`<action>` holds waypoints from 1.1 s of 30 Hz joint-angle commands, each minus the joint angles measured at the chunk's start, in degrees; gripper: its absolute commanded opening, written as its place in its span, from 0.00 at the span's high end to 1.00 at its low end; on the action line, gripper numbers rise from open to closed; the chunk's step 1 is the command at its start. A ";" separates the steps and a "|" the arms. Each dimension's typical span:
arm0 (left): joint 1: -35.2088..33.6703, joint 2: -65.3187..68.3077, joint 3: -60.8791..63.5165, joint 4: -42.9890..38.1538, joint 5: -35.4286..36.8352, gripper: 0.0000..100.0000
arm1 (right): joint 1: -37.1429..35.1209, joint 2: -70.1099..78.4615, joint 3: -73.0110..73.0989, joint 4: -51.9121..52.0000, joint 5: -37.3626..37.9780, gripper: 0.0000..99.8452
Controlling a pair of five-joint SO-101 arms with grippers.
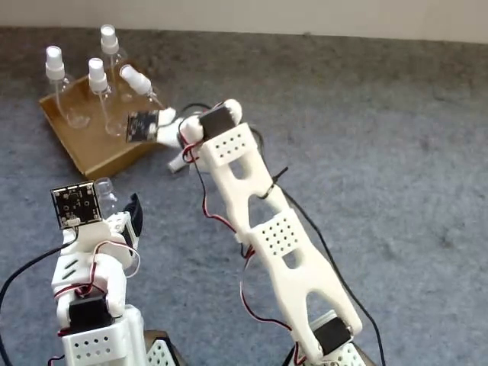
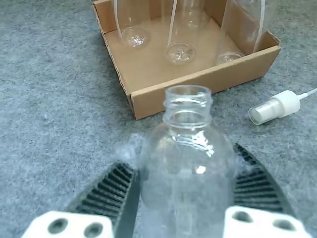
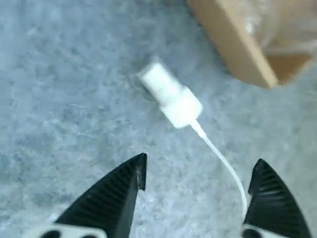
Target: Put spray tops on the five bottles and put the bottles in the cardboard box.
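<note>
Right gripper point(image 3: 200, 166): jaws spread wide, holding nothing, above the carpet point(image 3: 59, 74).
Spray top point(image 3: 173, 99): loose on the carpet just ahead of those jaws, just outside the box point(image 3: 237, 49) corner. Its long axis is slanted, with the cap end away and the thin tube point(image 3: 223, 163) trailing back toward one finger.
Left gripper point(image 2: 185, 166): closed on the uncapped bottle point(image 2: 188, 114), neck toward the box.
Judgement: the right arm is nearer the top and should grip across its body, not the tube.

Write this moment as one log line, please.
left gripper holds uncapped bottle | right gripper open above spray top | four capped bottles in box
</note>
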 commanded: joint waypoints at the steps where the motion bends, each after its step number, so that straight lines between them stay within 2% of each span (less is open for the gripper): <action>1: -0.48 -0.66 -1.01 -1.67 0.62 0.86 | -1.80 0.92 -5.14 -0.92 6.59 0.69; 19: -0.22 -0.66 -0.92 -1.67 0.53 0.86 | -1.98 10.77 -5.14 -16.22 7.82 0.69; 33: -0.22 -0.66 -0.92 -1.67 0.53 0.86 | -3.12 14.37 -5.14 -16.13 7.82 0.70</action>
